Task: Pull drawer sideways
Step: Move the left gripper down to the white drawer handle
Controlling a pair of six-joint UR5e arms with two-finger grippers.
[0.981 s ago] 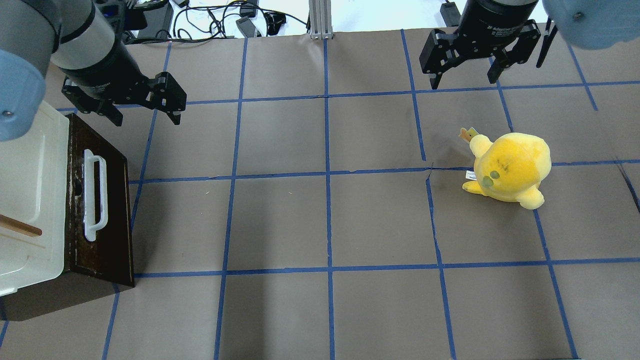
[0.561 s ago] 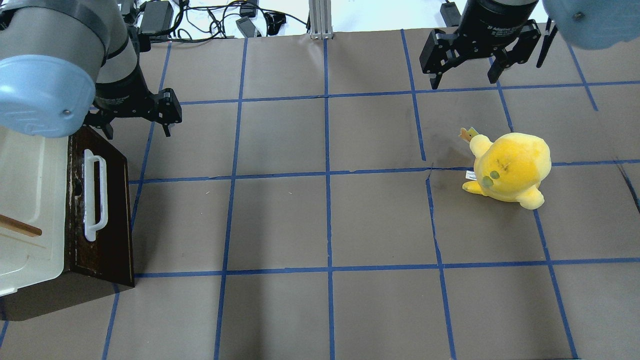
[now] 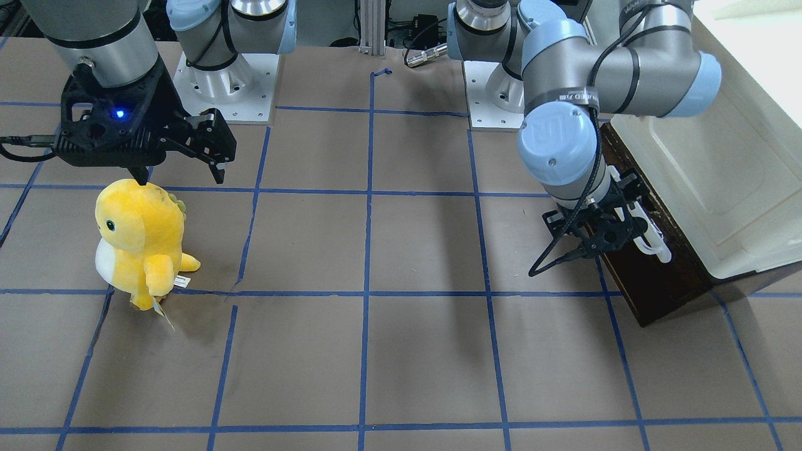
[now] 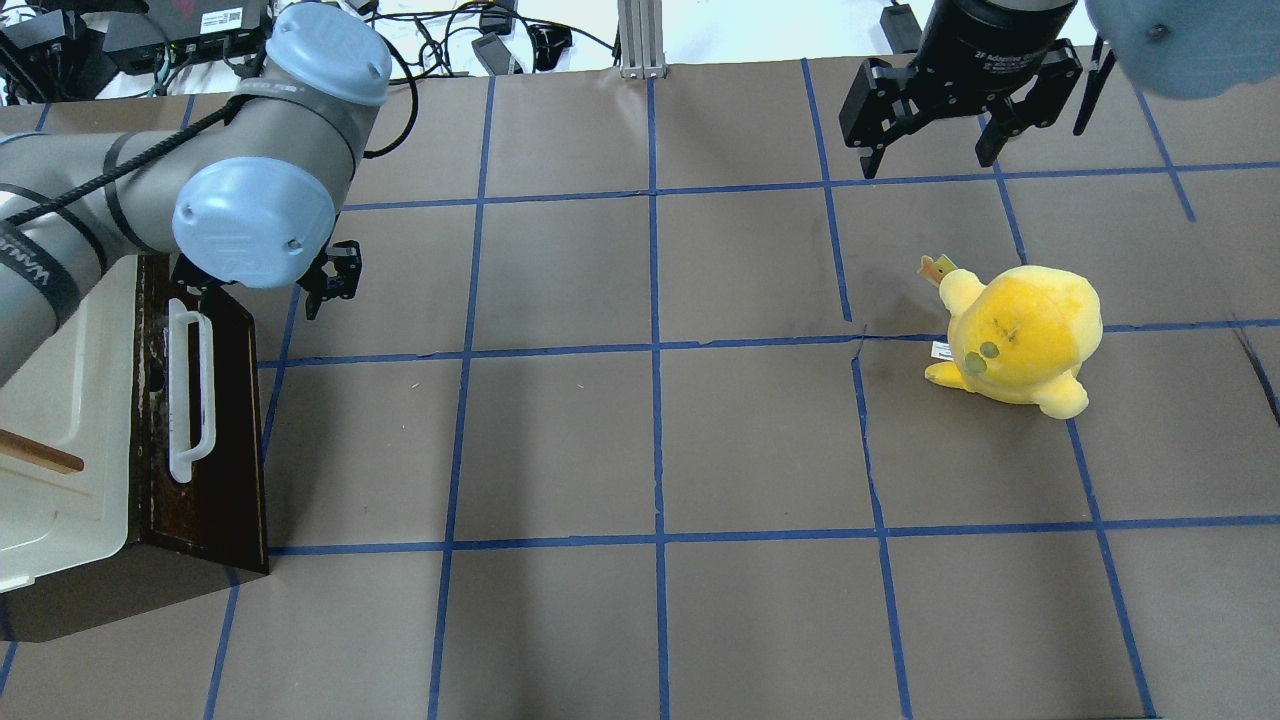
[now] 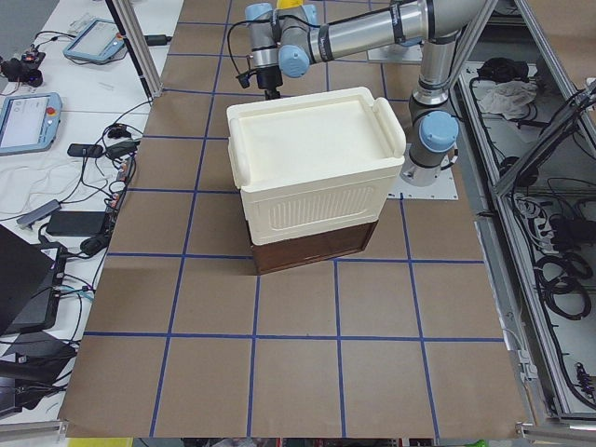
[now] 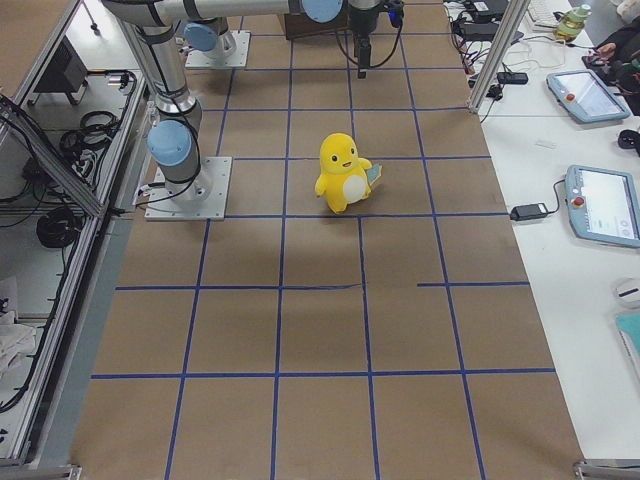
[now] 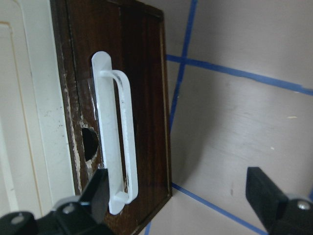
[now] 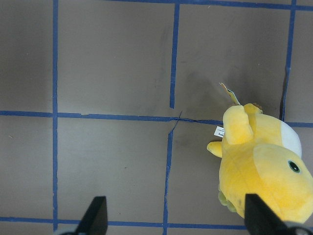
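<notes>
Left gripper (image 7: pixel 177 178): jaws wide apart, nothing held, sitting at the end of the long white bar handle (image 7: pixel 115 147) that's farther from the robot. One finger (image 7: pixel 98 188) overlaps that handle end, the other is out over the table

Dark brown wooden drawer (image 4: pixel 235 420) sits at the table's left edge under the cream plastic cabinet body (image 4: pixel 70 400), front facing table centre. Can't tell how far out it is

Suggest:
- shift to mid-span of the bar
- put one finger in the gap behind it, then clamp
- pull straight along the slide axis, no lift or twist, or the cabinet may drag along

Right gripper (image 4: pixel 927 165) is spread open and idle, well apart. Yellow plush dinosaur toy (image 4: pixel 1020 335) is on the right side, well clear. Nothing lies on the brown paper-covered table with blue tape grid (image 4: pixel 560 440) in front of the drawer
</notes>
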